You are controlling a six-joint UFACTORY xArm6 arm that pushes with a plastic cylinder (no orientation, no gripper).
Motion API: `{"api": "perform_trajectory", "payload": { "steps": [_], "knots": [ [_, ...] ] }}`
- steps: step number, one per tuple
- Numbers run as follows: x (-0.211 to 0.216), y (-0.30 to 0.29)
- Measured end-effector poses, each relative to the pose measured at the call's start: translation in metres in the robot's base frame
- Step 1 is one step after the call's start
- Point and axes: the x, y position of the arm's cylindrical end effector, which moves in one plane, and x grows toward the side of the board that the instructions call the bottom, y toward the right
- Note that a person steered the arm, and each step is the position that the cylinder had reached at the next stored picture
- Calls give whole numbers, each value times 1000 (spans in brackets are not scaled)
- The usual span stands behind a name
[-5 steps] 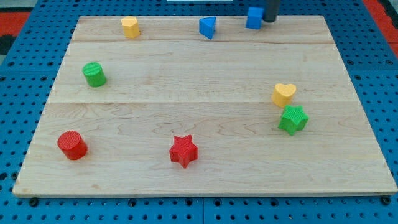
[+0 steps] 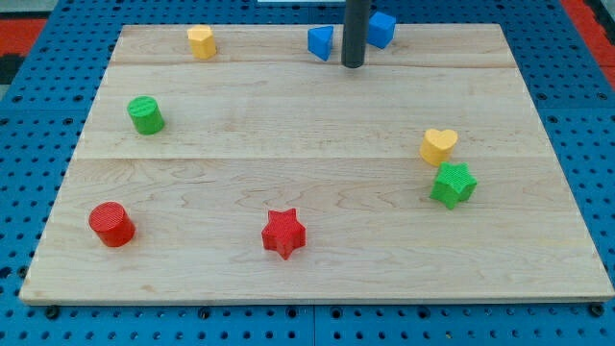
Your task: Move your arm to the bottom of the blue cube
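Observation:
The blue cube (image 2: pixel 382 29) sits near the board's top edge, right of centre. My rod comes down from the view's top and my tip (image 2: pixel 353 64) rests on the board just below and to the left of the cube, a small gap away. A blue triangular block (image 2: pixel 321 42) sits just left of the rod, close to it.
A yellow block (image 2: pixel 201 42) sits at the top left. A green cylinder (image 2: pixel 146 115) is at the left, a red cylinder (image 2: pixel 111 224) at the bottom left, a red star (image 2: pixel 283 234) at the bottom centre. A yellow heart (image 2: pixel 438 146) and green star (image 2: pixel 453 185) sit at the right.
My tip has moved from the cube's right side, at the board's top edge, leftward and down to below-left of the cube. The cube has shifted slightly left.

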Motion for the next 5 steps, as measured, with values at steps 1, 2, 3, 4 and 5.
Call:
{"api": "perform_trajectory", "payload": {
  "steps": [1, 2, 3, 4, 5],
  "knots": [
    [16, -79],
    [-24, -121],
    [-71, -118],
    [-84, -38],
    [-45, 25]
  ]
}}
